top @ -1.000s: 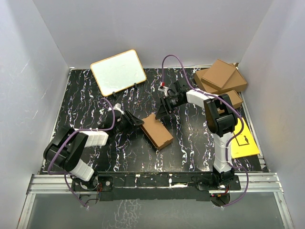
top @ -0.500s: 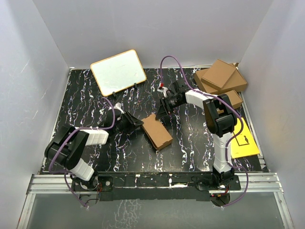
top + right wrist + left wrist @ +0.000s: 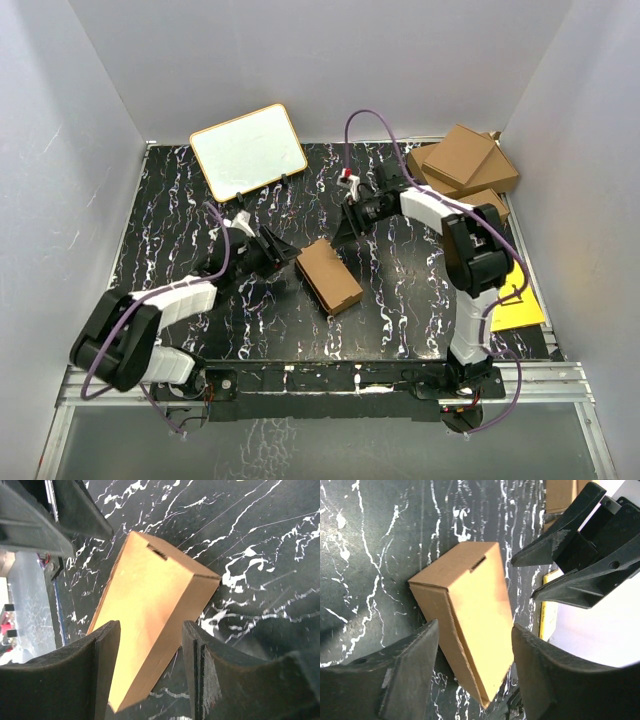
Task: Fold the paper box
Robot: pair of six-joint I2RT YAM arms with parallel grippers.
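Black marbled table [image 3: 400, 300] carried the paper box [image 3: 328, 276], which looked fully folded and closed, its tab tucked in; little seemed left to do. Left fingers [image 3: 405, 675] and right fingers [image 3: 100, 675] stood spread apart, gripping nothing, with the box just ahead of both pairs.

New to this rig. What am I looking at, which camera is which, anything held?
Two robot arms are bolted to the table's near edge, each ending in a two-finger claw. The wide picture looks down from above and behind; the other two come from a camera on each wrist, with that arm's dark fingers in frame. On the black marbled table are a small closed paper box, a whiteboard, a stack of larger cartons and a yellow sheet. The left claw and right claw are open beside the box; neither grips it.
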